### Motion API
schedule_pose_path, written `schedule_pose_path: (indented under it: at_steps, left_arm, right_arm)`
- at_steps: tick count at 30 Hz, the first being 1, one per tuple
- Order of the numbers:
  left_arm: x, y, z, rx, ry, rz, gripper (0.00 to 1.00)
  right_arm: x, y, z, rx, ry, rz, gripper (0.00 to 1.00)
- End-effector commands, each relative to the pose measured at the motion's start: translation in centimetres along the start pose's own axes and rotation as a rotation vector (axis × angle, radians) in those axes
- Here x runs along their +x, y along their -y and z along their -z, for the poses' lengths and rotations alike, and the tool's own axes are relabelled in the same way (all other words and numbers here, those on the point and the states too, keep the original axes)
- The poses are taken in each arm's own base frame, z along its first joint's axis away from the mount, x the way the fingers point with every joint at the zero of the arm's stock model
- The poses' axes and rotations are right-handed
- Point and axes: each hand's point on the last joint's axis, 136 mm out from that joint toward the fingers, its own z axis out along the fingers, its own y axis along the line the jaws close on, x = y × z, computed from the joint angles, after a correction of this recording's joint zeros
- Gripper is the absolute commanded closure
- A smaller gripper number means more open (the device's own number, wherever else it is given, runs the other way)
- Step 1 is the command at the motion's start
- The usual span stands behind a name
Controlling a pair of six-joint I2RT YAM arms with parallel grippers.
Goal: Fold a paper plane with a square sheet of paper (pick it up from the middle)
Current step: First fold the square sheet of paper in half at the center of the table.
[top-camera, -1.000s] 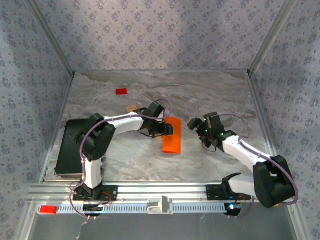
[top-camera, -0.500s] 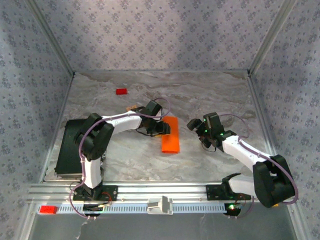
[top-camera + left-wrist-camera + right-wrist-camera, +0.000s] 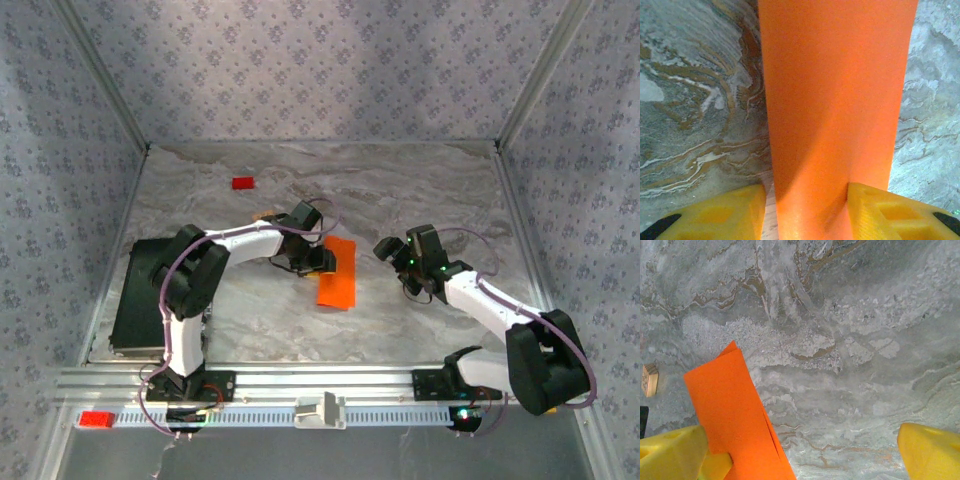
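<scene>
Desk point(image 3: 420, 190) centre: the square sheet of paper point(image 3: 337, 275), folded to a strip, sits between my arms. Left pincer point(image 3: 322, 260) straddles one long side, one finger off the paper, the other over it; real pinch, cannot tell. Right pincer point(image 3: 388, 248) spread wide, empty. Risk: edgewise squeeze buckles the strip. Versus a second ago: strip shifted left, left jaws narrower.

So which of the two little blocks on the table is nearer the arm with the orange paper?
The small tan block, tucked right beside the left arm; the small red block lies farther off, toward the back wall.
</scene>
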Motion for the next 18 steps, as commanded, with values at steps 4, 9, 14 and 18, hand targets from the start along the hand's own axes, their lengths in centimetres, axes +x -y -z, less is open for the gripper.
schedule_pose_path:
  at_steps: [4,9,14,18]
  left_arm:
    - [-0.4,-0.9,-0.6,-0.025,0.003,0.050,0.54]
    - [-0.3,-1.5,-1.0,-0.048,-0.007,0.068,0.53]
    - [-0.3,-2.3,-1.2,-0.082,-0.001,0.088,0.51]
    - [-0.3,-2.7,-1.6,-0.099,-0.001,0.106,0.51]
  right_arm:
    - [-0.3,-0.8,0.1,-0.007,0.004,0.010,0.01]
    - [-0.2,-0.9,0.1,-0.009,0.003,0.012,0.01]
    - [-0.3,-0.8,0.1,-0.005,0.003,0.010,0.01]
    - [-0.2,-0.8,0.1,-0.005,0.002,0.009,0.01]
